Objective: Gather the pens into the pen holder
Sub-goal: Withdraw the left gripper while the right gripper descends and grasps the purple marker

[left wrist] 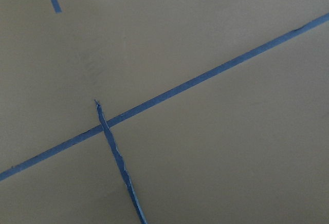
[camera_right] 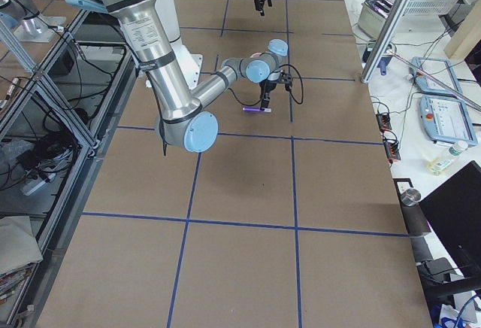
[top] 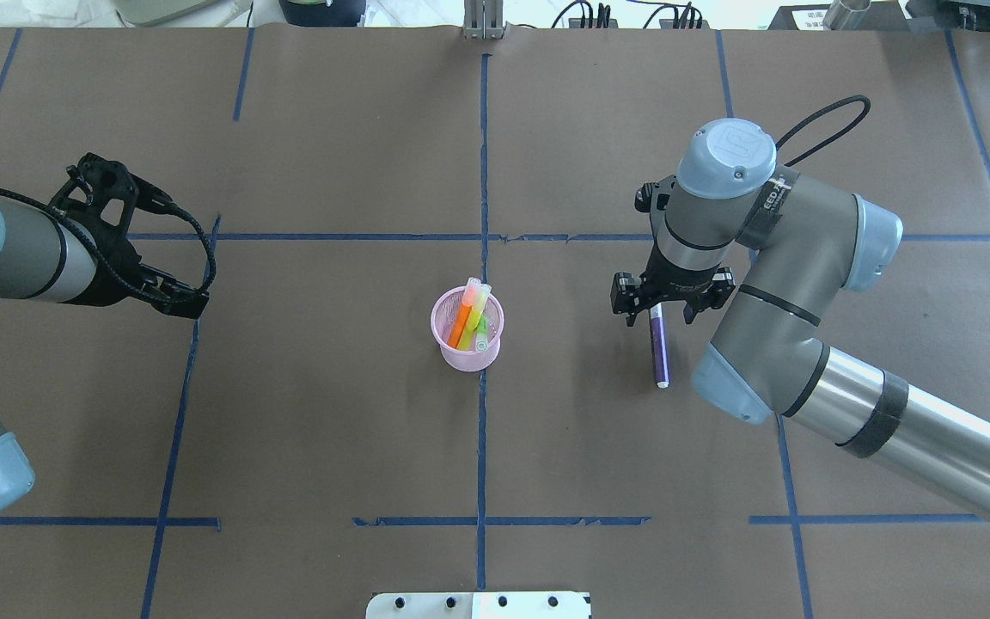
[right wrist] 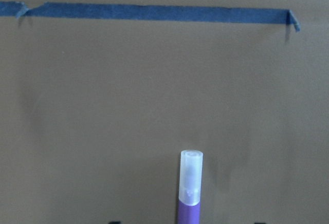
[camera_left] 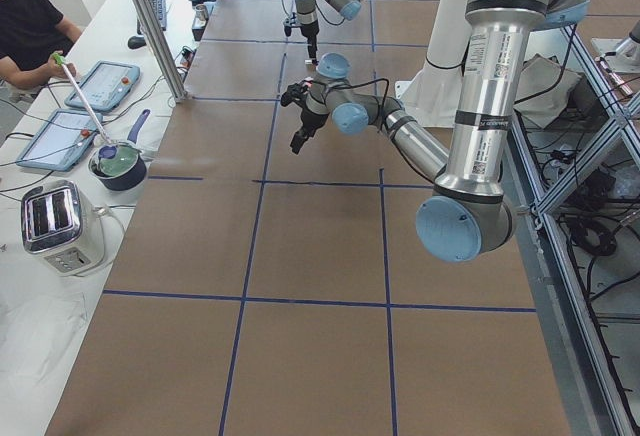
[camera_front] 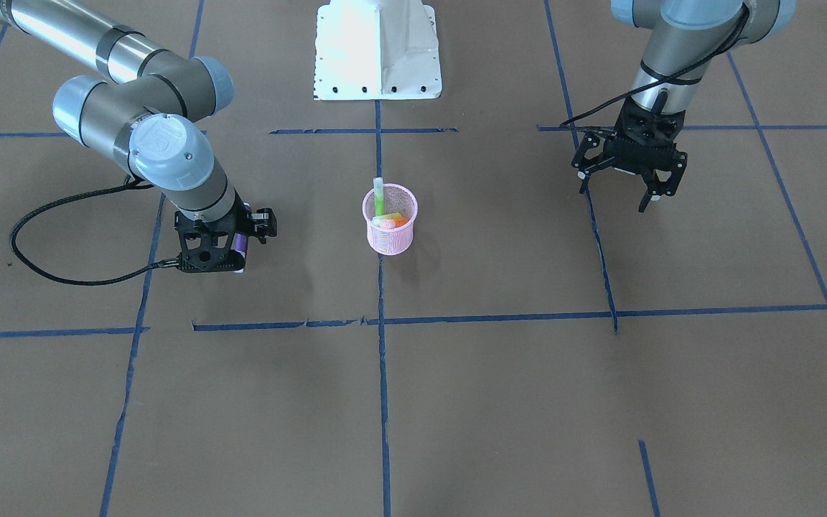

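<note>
The pink mesh pen holder [top: 467, 331] stood upright near the middle of the brown table [top: 332, 413], right on one of the blue tape lines [top: 482, 447]. Three pens were already inside it. The orange pen [top: 463, 322] leaned toward 12 o'clock in the overhead view. The green pen [camera_front: 378, 199] stood steeper, with its pale end poking above the rim in the front-facing view.

The purple pen [top: 657, 348] lay flat on the table at about 3 o'clock from the pen holder and well apart from it. Seen from overhead, it ran roughly from 12 to 6 o'clock, and its pale end was the 12 o'clock one.

The right fingers [top: 626, 301] were down low over the 12 o'clock end of the purple pen. They were spread apart with the pen lying between them, not clamped on it (the right wrist view showed only two dark tips at its bottom edge, far to either side of the purple shaft).

The left fingers [camera_front: 650, 195] hung above bare table at about 9 to 10 o'clock from the pen holder in the overhead view, far from all the pens. They were splayed open and held nothing.
</note>
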You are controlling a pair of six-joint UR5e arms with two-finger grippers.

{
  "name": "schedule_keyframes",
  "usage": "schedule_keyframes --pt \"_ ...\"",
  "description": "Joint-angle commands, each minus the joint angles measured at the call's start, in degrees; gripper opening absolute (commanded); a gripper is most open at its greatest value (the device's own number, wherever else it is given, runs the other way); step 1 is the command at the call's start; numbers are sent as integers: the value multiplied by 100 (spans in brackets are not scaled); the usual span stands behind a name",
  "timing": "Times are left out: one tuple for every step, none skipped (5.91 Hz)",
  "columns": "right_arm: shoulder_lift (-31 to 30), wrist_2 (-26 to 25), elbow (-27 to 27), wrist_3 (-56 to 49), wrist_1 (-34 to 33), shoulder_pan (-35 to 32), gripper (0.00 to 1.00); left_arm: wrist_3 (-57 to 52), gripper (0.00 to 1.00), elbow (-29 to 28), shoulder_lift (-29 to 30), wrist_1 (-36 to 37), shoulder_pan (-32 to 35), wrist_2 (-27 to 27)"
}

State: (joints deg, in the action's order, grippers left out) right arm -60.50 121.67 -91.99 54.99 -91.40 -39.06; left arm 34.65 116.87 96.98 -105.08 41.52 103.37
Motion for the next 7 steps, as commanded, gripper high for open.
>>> schedule_keyframes --pt "4 -3 93 -15 -27 56 81 16 100 -7 -3 5 5 -10" --pt "12 -3 180 -23 -27 82 76 24 100 2 -12 -4 5 -10" --pt "30 -3 207 -23 -27 91 70 25 100 -7 -12 -4 5 -10" --pt "21 14 207 -23 -27 91 63 25 100 -7 -12 -4 5 -10" --pt "21 6 242 -23 -18 100 50 25 100 -7 -12 -4 5 -10" --pt "21 14 251 -23 -18 100 49 25 100 2 -12 -4 5 -10" --pt "21 14 295 -23 -18 100 49 25 100 -7 -12 -4 14 -10"
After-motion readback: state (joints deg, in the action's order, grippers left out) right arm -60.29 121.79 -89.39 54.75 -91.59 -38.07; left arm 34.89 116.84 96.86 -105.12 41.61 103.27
